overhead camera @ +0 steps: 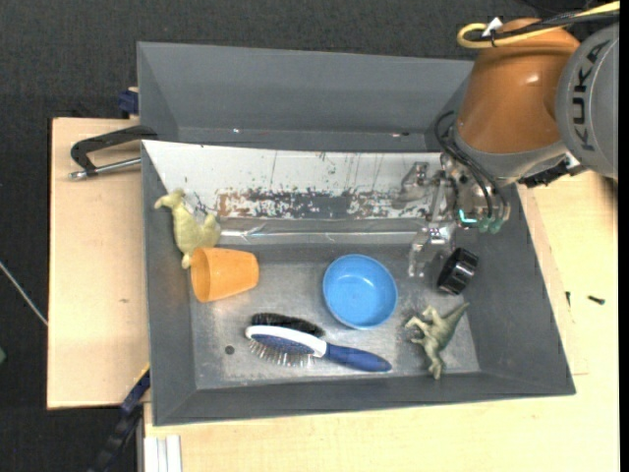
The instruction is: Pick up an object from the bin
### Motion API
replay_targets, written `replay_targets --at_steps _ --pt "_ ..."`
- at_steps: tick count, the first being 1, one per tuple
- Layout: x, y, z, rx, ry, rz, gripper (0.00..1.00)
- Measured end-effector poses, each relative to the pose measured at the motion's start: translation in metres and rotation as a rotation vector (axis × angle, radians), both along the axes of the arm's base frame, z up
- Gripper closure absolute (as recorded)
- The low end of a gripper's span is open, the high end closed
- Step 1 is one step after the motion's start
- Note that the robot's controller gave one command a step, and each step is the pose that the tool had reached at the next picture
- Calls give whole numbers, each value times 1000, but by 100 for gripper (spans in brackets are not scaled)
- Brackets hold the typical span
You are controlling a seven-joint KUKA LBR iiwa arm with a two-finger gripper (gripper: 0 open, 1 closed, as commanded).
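Gripper (pixel 432 252) low at the right side of the bin (pixel 295 96)
A small black round thing (pixel 457 270) lies just beside it, near the blue bowl (pixel 360 290). I cannot tell how wide the gripper is open.

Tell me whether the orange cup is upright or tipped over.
Tipped over: the orange cup lies on its side by the left wall of the bin, beside a yellowish toy animal.

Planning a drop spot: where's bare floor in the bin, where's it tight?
Bare: the bin floor between the orange cup and blue bowl; the front-left corner, left of the hairbrush below the cup. Tight: the right side, where the gripper, black cylinder and green dinosaur cluster beside the bowl.
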State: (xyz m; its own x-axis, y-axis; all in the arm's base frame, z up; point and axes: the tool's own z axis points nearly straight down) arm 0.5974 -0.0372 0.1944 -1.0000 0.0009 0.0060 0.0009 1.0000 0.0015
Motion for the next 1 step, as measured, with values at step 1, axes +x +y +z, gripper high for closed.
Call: replay_targets --at_steps 1 --pt "-25 53 -124 0 -16 110 0"
